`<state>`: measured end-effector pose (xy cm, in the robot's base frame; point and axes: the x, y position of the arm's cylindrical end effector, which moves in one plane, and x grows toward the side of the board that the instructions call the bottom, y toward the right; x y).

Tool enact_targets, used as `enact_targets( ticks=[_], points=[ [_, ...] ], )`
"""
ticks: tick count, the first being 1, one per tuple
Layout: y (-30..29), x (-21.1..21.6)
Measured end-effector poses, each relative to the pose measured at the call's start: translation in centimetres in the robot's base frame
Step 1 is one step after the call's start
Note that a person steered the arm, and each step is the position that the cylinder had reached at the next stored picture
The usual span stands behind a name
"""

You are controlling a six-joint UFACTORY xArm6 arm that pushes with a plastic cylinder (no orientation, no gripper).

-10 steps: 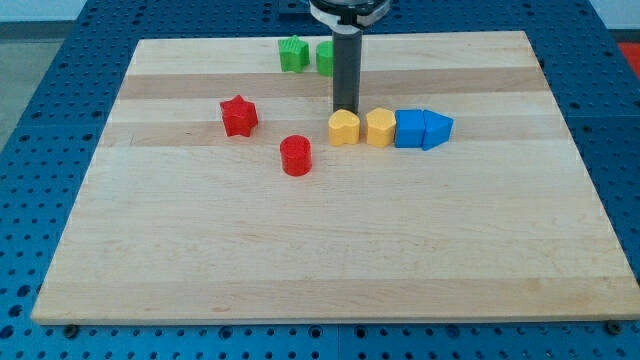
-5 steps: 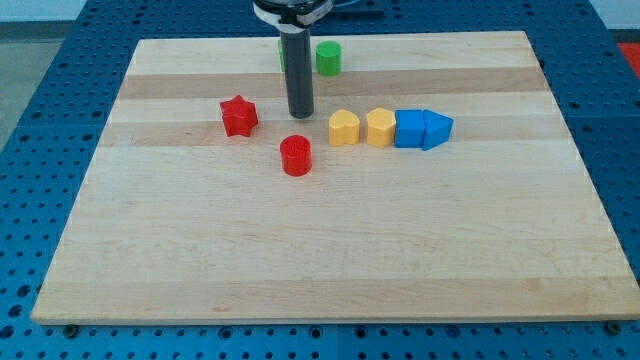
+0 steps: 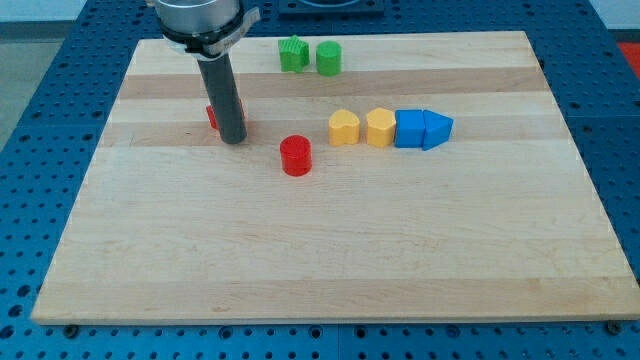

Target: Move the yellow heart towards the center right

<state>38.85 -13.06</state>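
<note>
Two yellow blocks sit side by side just right of the board's middle, toward the view's top. The left one point(image 3: 344, 128) has the rounded lobes of the heart. The right one point(image 3: 380, 128) looks like a hexagon. My tip point(image 3: 232, 140) rests on the board well to the left of the yellow heart, not touching it. It stands right in front of a red star point(image 3: 211, 116), which the rod mostly hides. A red cylinder point(image 3: 296, 156) lies between my tip and the heart, slightly lower in the view.
A blue cube point(image 3: 410, 129) touches the yellow hexagon's right side, and a blue triangle point(image 3: 438, 129) touches the cube. A green star point(image 3: 292, 54) and a green cylinder point(image 3: 329, 58) sit near the top edge of the wooden board point(image 3: 320, 250).
My tip has swept from just above the yellow heart to the left, past the red cylinder, and now covers the red star. Only the red star has visibly moved, a little to the left.
</note>
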Motion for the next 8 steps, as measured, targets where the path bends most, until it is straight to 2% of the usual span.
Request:
enact_targets(
  ticks=[6, 8],
  points=[
    [-5.1, -6.1],
    [-5.1, -8.7]
  ],
)
